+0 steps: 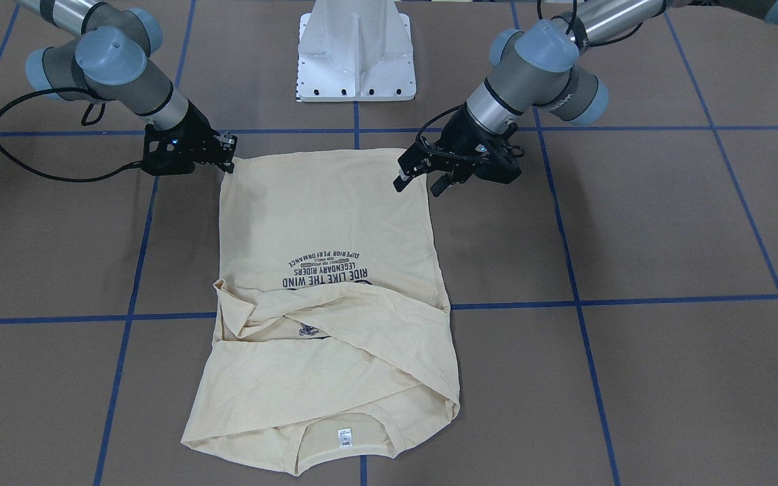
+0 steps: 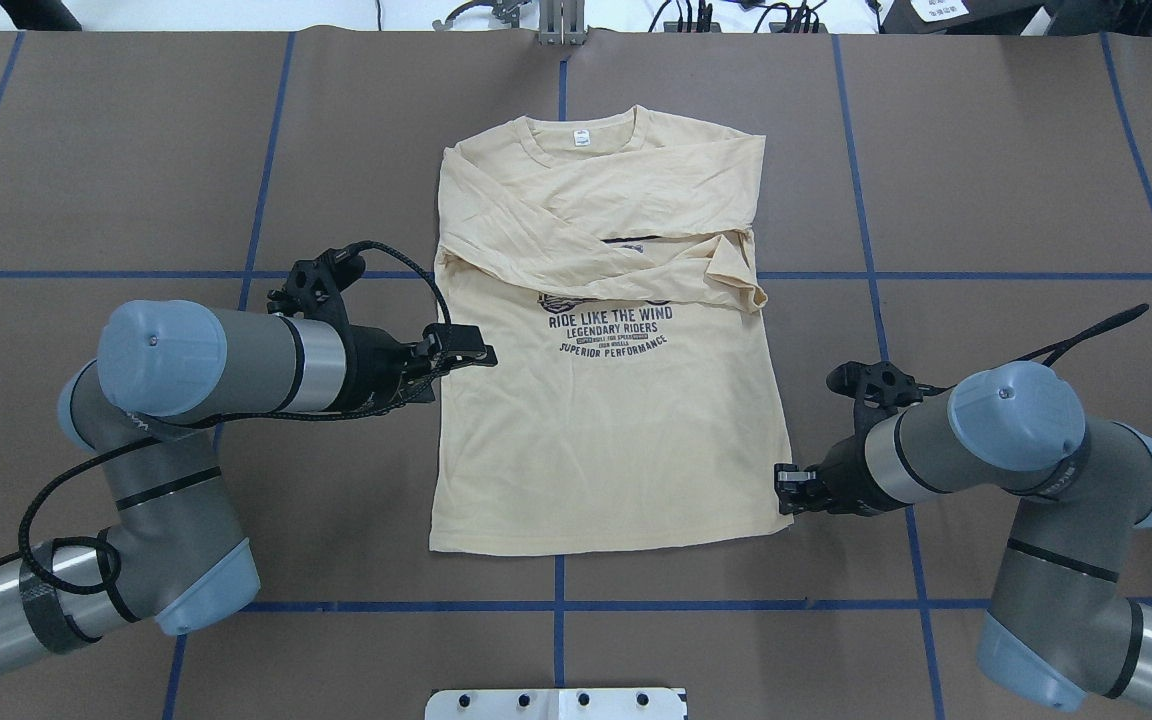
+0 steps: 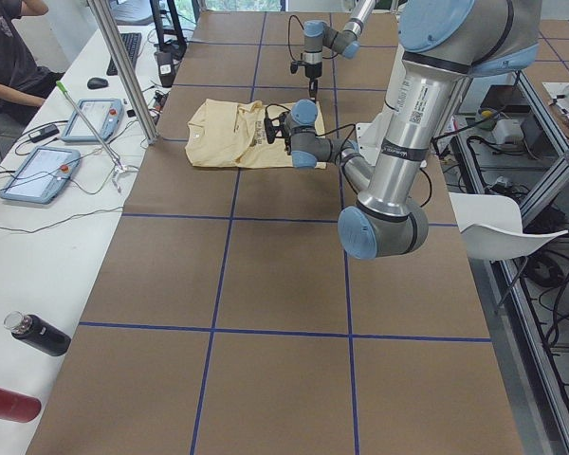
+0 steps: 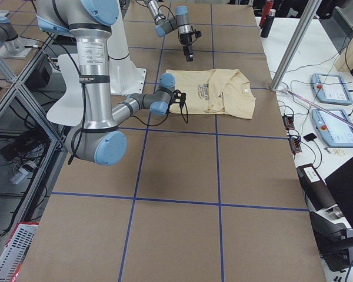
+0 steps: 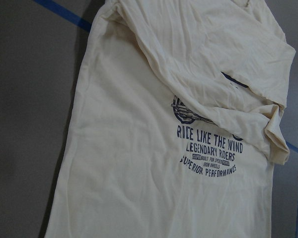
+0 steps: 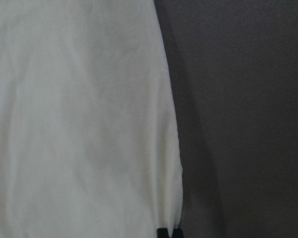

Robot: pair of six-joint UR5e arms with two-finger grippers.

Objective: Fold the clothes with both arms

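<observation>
The cream-yellow T-shirt [image 1: 321, 216] lies flat on the brown table, print side up, both sleeves folded across the chest [image 2: 606, 440]. Its white neck label [image 2: 582, 139] is at the far end. My left gripper [image 1: 419, 181] is open and empty, raised above the shirt's side edge near the print [image 2: 471, 352]. The left wrist view shows the shirt [image 5: 139, 148] and some of the taped table around it. My right gripper [image 1: 228, 154] is low at the hem corner [image 2: 784, 490]. In the right wrist view its fingertips [image 6: 162, 233] are close together on the shirt's edge [image 6: 79, 124].
The white pedestal base [image 1: 355, 54] stands at the robot's side of the table. Blue tape lines [image 2: 561, 605] grid the brown surface. A side bench with tablets [image 3: 38, 175], bottles [image 3: 38, 334] and a metal post [image 3: 123, 66] runs along the far side.
</observation>
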